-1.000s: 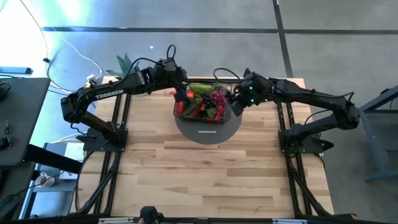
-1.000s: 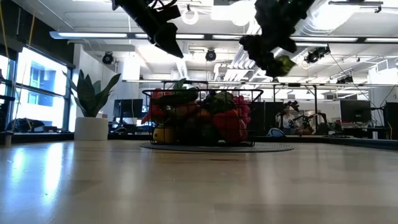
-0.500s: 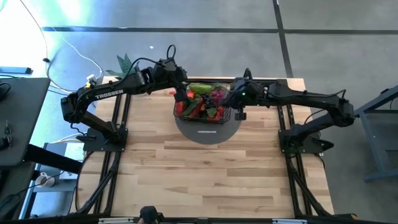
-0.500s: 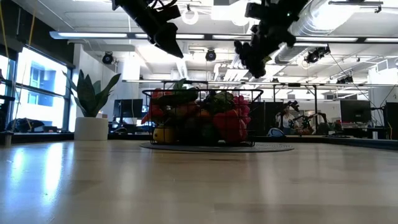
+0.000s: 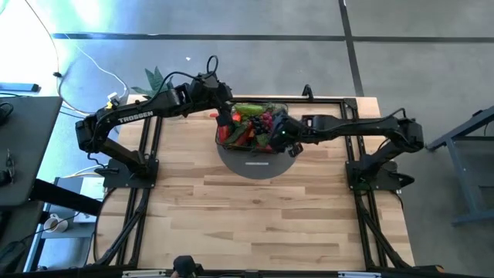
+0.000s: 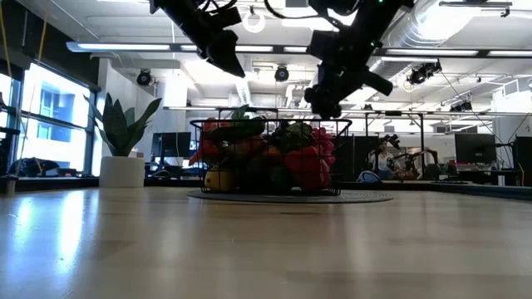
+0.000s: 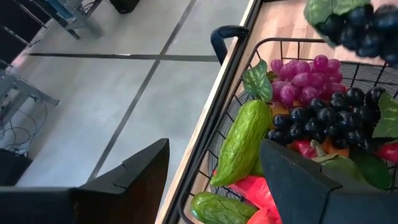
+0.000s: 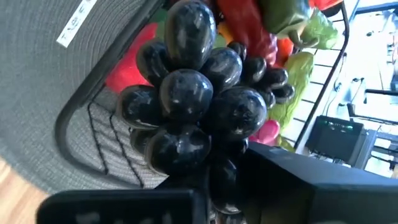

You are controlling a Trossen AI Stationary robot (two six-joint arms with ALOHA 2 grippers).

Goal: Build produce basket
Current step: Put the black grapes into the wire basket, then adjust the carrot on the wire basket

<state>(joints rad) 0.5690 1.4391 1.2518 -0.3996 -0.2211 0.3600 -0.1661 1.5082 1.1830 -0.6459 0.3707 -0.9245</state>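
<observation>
Basket point(image 5: 252, 131) is sitting on the grey round mat point(image 5: 258, 164) near the far edge of the wooden surface point(image 5: 255, 216), already heaped with produce point(image 6: 274, 154): red peppers, a bumpy green cucumber point(image 7: 241, 142), pink grapes point(image 7: 303, 74), and a dark bunch already lying in there.

Small change over the last second: the right gripper point(image 5: 284, 133) moved a little down and sideways by the basket and is now right over its right-hand rim, carrying a bunch of dark grapes point(image 8: 189, 102). A second ago it was already at the edge. Jaws are pinched nearly shut on the bunch's stem end, and the grapes hang in front of the wrist camera with the basket's mesh and mat below. In the low view the load hangs just above the pile, not touching it yet as far as I can tell.

Left gripper point(image 5: 223, 116) hasn't budged, hovering above the basket's left side, jaws fairly wide and empty.

So I'd say this is the drop-off step for the grapes. The pile's already tall, so they could roll off the top when let go.
</observation>
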